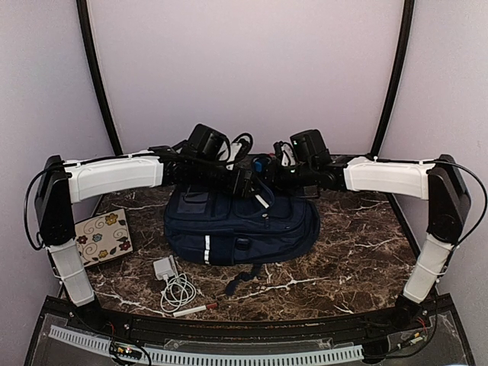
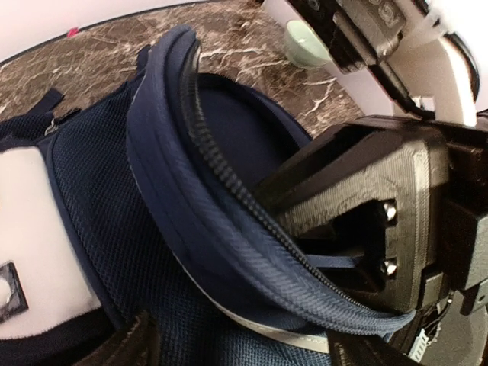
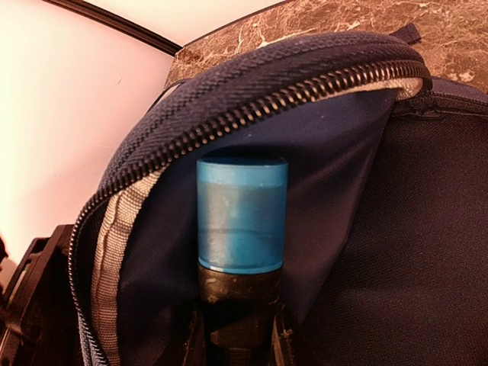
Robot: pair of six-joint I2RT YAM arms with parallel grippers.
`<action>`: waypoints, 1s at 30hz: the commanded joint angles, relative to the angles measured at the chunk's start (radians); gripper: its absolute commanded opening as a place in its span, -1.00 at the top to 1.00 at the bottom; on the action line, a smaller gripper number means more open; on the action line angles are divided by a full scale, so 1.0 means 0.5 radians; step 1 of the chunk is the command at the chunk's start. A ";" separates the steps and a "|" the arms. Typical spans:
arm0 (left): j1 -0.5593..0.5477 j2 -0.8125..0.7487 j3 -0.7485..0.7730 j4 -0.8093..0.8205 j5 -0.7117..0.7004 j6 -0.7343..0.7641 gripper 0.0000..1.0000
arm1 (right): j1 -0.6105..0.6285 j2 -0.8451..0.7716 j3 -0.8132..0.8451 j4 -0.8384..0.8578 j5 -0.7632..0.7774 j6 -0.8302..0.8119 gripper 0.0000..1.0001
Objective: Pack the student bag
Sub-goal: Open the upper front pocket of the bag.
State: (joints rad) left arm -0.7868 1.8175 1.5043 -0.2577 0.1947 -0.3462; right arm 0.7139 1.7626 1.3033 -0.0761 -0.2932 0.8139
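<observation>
Marble table (image 1: 343,252), lilac walls (image 1: 252,69); left gripper (image 2: 244,349) wide at student bag (image 1: 229,225), right gripper (image 3: 238,335) holds blue tube (image 3: 242,217).

My top view looks down from behind the near edge of the desk (image 1: 343,259), taking it all in. Both wrist views sit close against the student bag (image 1: 236,221), sharing its open zipper rim from opposite sides.

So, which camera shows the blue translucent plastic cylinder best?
The right wrist view: the blue translucent plastic cylinder fills the centre, at the open mouth of the dark navy fabric backpack. The top external view shows only a small blue spot of it. The left wrist view does not show it.
</observation>
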 commanded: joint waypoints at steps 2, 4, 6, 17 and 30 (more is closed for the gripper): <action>0.101 -0.181 -0.212 0.666 0.369 -0.116 -0.41 | 0.160 -0.024 -0.077 0.048 -0.147 -0.082 1.00; 0.103 -0.307 -0.336 0.786 0.388 -0.058 -0.40 | 0.161 -0.035 -0.089 0.042 -0.121 -0.087 1.00; 0.102 -0.400 -0.401 0.786 0.243 0.001 -0.41 | 0.159 -0.030 -0.075 0.006 -0.079 -0.101 1.00; 0.104 -0.195 -0.146 0.597 -0.003 -0.074 -0.61 | 0.172 -0.053 -0.098 -0.023 -0.031 -0.112 1.00; 0.093 0.142 0.221 0.054 -0.015 -0.031 0.24 | 0.177 -0.093 -0.108 -0.038 -0.017 -0.132 1.00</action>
State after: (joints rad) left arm -0.7376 1.9003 1.5986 -0.1509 0.1814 -0.3759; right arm 0.7551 1.7390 1.2697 -0.0792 -0.2401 0.7723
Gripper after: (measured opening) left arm 0.498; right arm 0.220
